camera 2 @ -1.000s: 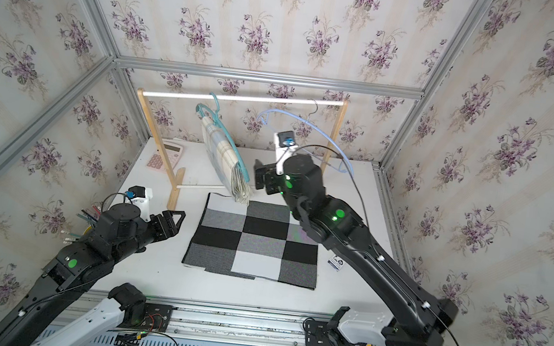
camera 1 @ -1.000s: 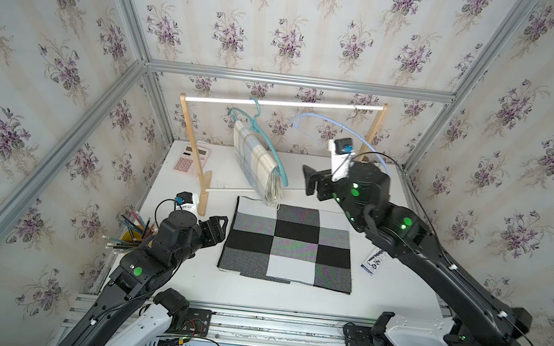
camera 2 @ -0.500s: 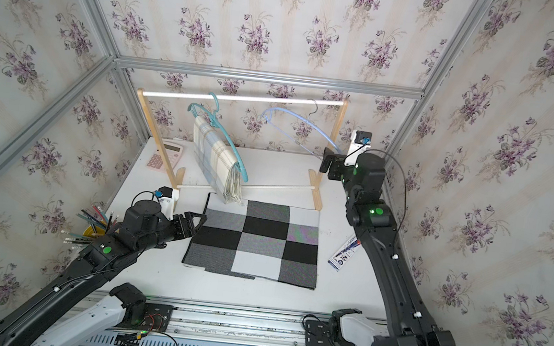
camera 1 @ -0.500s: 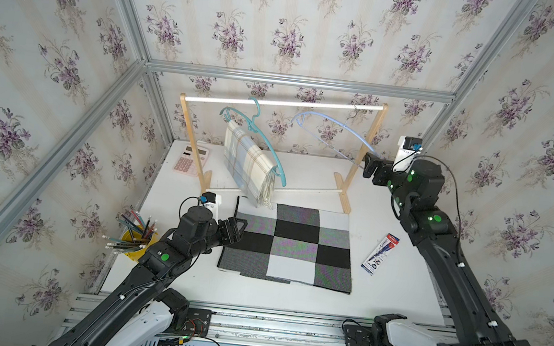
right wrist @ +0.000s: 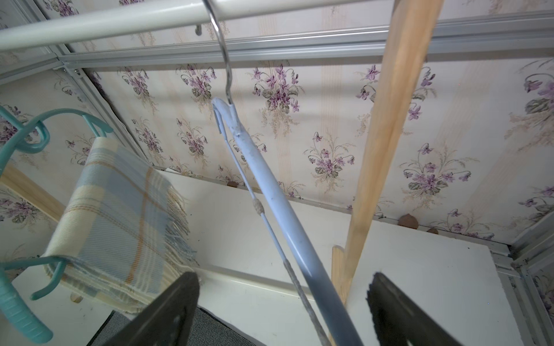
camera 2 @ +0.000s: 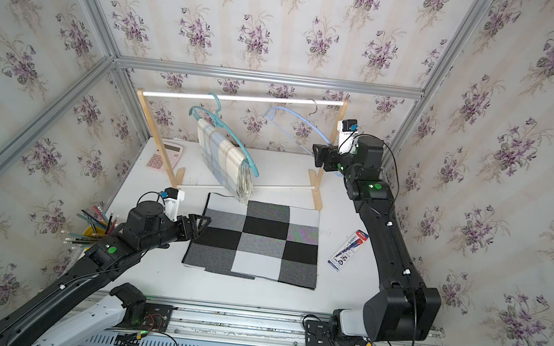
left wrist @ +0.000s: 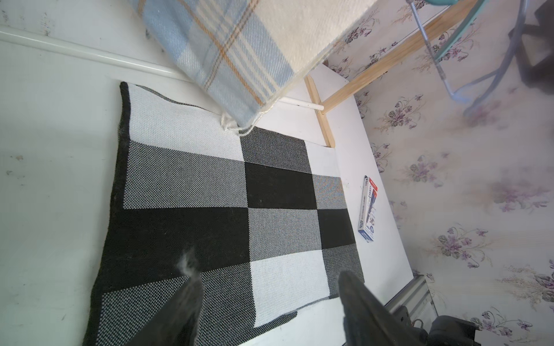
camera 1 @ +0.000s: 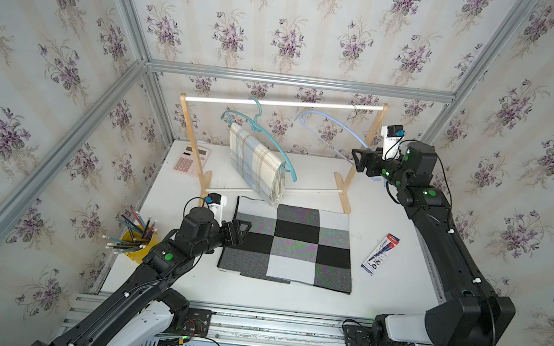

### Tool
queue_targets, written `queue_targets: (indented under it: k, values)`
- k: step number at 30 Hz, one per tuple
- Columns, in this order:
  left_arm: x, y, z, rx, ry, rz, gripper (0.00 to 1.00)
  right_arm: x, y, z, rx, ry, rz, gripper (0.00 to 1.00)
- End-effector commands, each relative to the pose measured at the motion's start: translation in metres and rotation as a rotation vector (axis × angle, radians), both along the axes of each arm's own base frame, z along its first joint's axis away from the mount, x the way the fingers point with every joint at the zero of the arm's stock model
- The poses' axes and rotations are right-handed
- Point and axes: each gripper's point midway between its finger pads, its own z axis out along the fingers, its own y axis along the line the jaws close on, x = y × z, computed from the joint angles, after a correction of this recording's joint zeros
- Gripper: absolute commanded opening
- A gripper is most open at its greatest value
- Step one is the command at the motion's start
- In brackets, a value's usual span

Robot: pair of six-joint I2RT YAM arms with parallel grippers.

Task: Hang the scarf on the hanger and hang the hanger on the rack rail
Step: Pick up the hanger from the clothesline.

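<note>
A black, grey and white checked scarf (camera 1: 291,245) (camera 2: 256,241) (left wrist: 209,194) lies flat on the white table. An empty pale blue hanger (camera 1: 332,121) (camera 2: 296,117) (right wrist: 269,191) hangs by its wire hook from the white rail (camera 1: 284,103). My right gripper (camera 1: 356,160) (camera 2: 315,153) (right wrist: 283,278) is open at the hanger's lower right end. The hanger's arm runs between the jaws, and neither jaw touches it. My left gripper (camera 1: 243,229) (camera 2: 203,222) (left wrist: 268,278) is open and empty, well above the checked scarf's left edge.
A plaid scarf (camera 1: 258,168) hangs on a teal hanger (camera 1: 272,141) further left on the wooden rack. A pink calculator (camera 1: 190,161) lies at the back left and a yellow pencil cup (camera 1: 138,236) stands at the left. A pen box (camera 1: 380,255) lies right of the checked scarf.
My right arm swung from beside the plaid scarf to the rack's right end, at the pale blue hanger. My left arm moved a little right and down, to over the checked scarf's left edge.
</note>
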Motion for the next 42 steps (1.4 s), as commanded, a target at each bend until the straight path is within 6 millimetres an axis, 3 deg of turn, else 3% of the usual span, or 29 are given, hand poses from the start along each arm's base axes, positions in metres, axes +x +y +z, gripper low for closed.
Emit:
queue_targets:
  k: [1,7,17,21,34,42]
  values:
    - [0.005,-0.002,0.004,-0.004,-0.033,-0.005,0.73,-0.001,0.016,-0.003,0.006,0.013,0.071,0.81]
    - [0.005,-0.003,0.0,-0.002,-0.014,-0.003,0.73,0.004,0.029,-0.008,-0.015,0.024,0.086,0.64]
    - [0.004,0.001,-0.005,0.013,0.001,0.011,0.73,0.031,0.037,-0.016,-0.081,0.037,0.011,0.47]
    - [0.004,0.001,-0.005,0.014,0.0,0.015,0.73,0.035,0.044,-0.015,-0.079,0.035,0.023,0.35]
    - [0.005,0.002,-0.004,0.012,0.01,0.021,0.73,0.016,0.047,0.015,-0.075,-0.048,0.0,0.08]
    - [0.001,0.004,0.0,0.001,0.009,0.029,0.73,-0.003,0.052,0.041,0.004,-0.087,0.036,0.01]
